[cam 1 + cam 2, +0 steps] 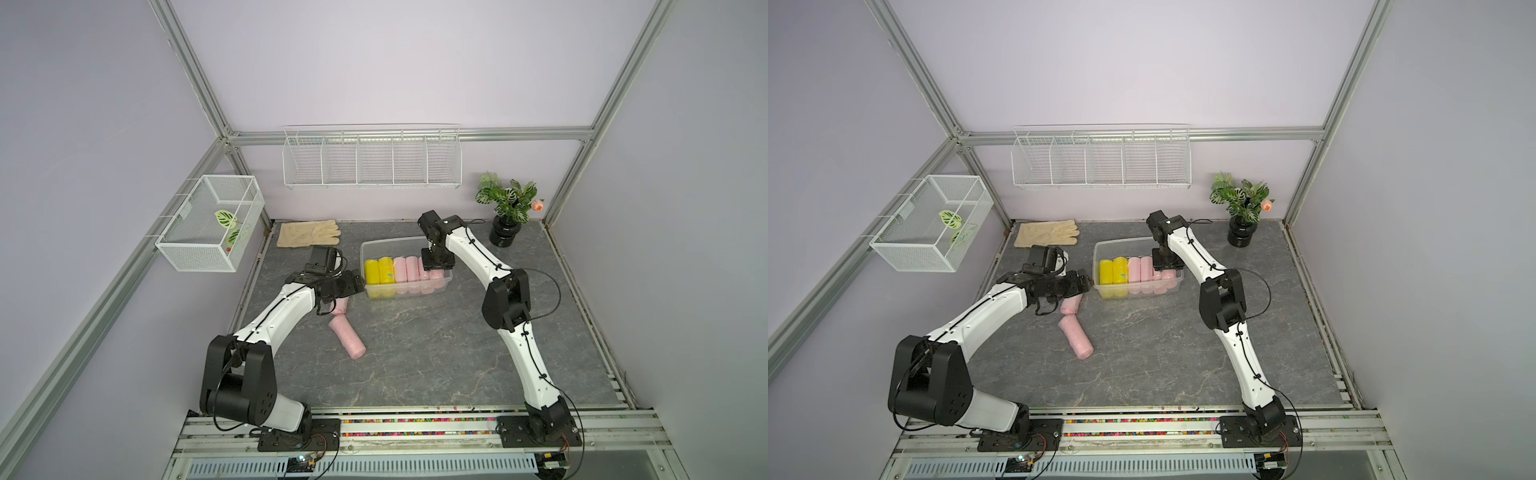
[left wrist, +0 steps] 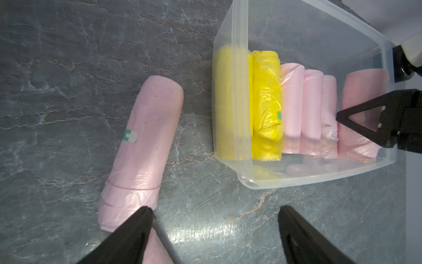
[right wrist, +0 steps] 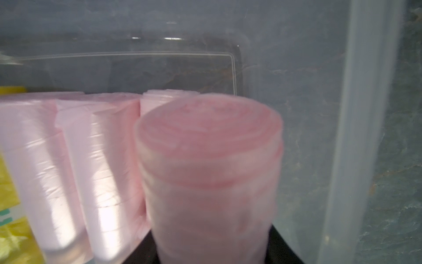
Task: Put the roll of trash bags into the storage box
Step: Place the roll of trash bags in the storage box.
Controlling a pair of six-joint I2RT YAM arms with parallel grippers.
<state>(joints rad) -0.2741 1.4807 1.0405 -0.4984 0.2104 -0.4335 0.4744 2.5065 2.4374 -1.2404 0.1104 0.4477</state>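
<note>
The clear storage box (image 1: 386,243) (image 1: 1121,242) (image 2: 239,91) (image 3: 365,114) sits mid-table and holds two yellow rolls (image 1: 379,276) and several pink ones (image 1: 407,274) side by side. My right gripper (image 1: 436,270) (image 1: 1167,270) (image 3: 212,246) reaches down into the box's right end, opening around a pink roll of trash bags (image 3: 210,164) (image 2: 360,109) beside the other pink rolls. My left gripper (image 1: 355,284) (image 1: 1084,284) (image 2: 214,210) hovers open just left of the box, holding nothing. Two more pink rolls (image 1: 347,338) (image 1: 341,305) (image 2: 146,141) lie on the table by it.
A beige glove (image 1: 308,233) lies at the back left. A potted plant (image 1: 509,208) stands at the back right. A white wire-mesh basket (image 1: 210,222) hangs on the left frame, and a long wire rack (image 1: 372,160) on the back wall.
</note>
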